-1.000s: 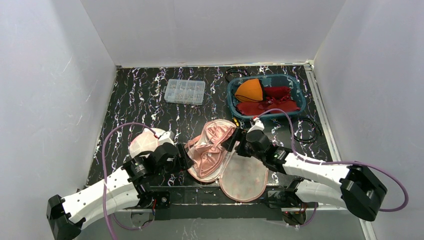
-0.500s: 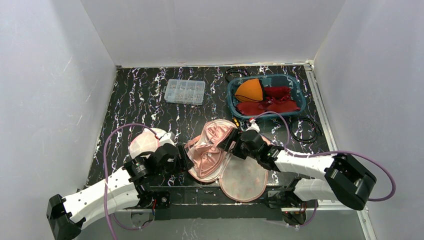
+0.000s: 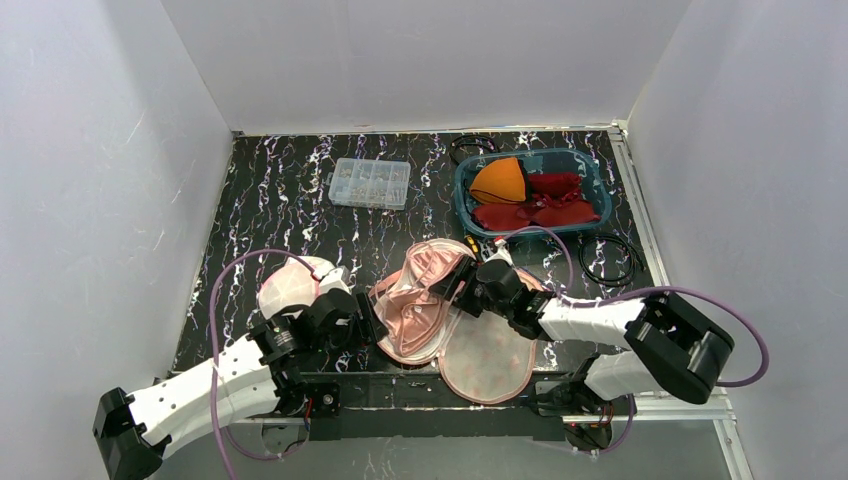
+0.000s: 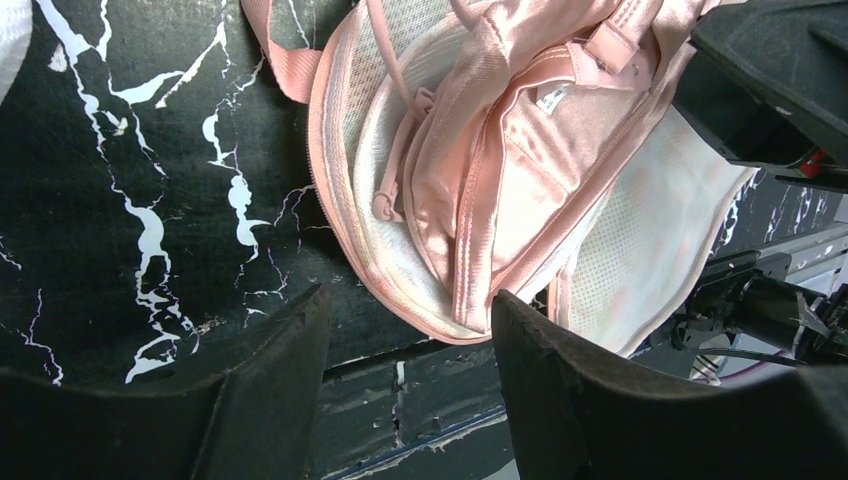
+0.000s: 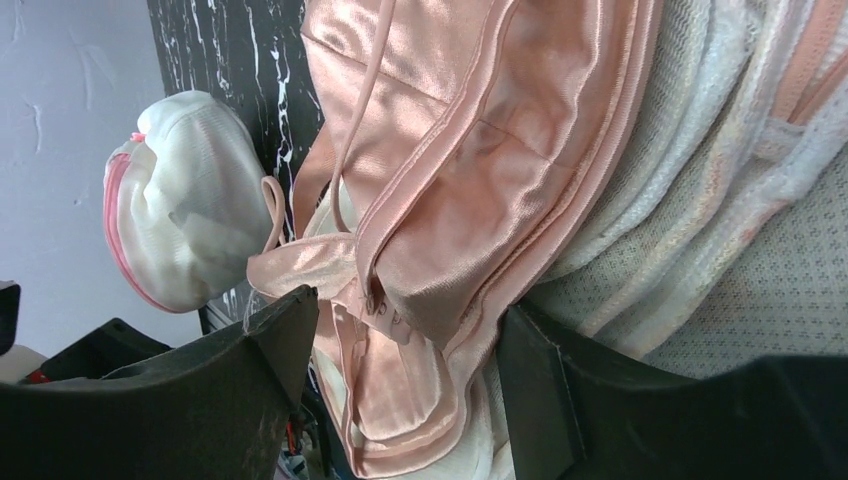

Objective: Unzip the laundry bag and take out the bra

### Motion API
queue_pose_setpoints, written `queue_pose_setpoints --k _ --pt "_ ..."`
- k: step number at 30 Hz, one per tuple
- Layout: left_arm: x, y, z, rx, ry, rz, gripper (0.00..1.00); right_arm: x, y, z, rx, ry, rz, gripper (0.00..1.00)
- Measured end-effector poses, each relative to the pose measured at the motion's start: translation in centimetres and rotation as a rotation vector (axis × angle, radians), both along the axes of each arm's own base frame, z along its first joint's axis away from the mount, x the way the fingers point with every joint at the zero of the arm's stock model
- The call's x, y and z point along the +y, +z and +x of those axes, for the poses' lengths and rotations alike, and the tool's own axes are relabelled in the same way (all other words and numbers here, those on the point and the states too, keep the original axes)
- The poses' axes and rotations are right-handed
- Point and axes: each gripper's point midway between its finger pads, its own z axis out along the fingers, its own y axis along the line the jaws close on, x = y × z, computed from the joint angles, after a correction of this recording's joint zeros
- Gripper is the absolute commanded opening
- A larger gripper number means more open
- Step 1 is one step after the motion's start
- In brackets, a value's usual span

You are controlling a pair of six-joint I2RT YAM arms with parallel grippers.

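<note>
At my far left, on the black white-veined tabletop (image 3: 290, 200), a rounded white mesh pouch with a pink zip edge (image 3: 287, 287) lies just beside my left wrist. A clear plastic compartment box (image 3: 370, 183) sits well behind it.

My left claw (image 4: 405, 300) is low at the table's near edge with its jaws apart and nothing pinched. The curved pink rim of the unzipped pink-trimmed white mesh laundry bag (image 3: 490, 365) lies just off its tips.

The shiny pink satin bra (image 3: 425, 290) rests on the opened bag, partly spilling over its left side, with thin straps looped loose.

My right claw (image 5: 408, 305) comes at the bra from the right. Its jaws are apart and straddle a folded satin edge, and I cannot see them pressing it.

Far right at the back stands a teal plastic basket (image 3: 462, 200) of orange and red cloth.
</note>
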Motion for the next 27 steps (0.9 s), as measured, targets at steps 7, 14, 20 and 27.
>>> queue_pose_setpoints --k 7,14,20,27 --pt "0.2 -0.9 -0.3 0.02 0.001 0.011 0.57 0.5 -1.1 0.2 0.035 -0.019 0.015 0.76" --pt "0.2 -1.0 -0.4 0.024 0.004 0.009 0.57 0.4 -1.8 0.1 0.056 -0.03 0.019 0.77" --pt "0.1 -1.0 -0.4 0.025 0.004 0.004 0.57 0.6 -2.4 0.1 0.068 -0.033 0.026 0.63" --pt "-0.2 -0.8 -0.3 0.022 0.0 -0.013 0.57 0.9 -2.9 -0.1 0.066 -0.027 0.054 0.44"
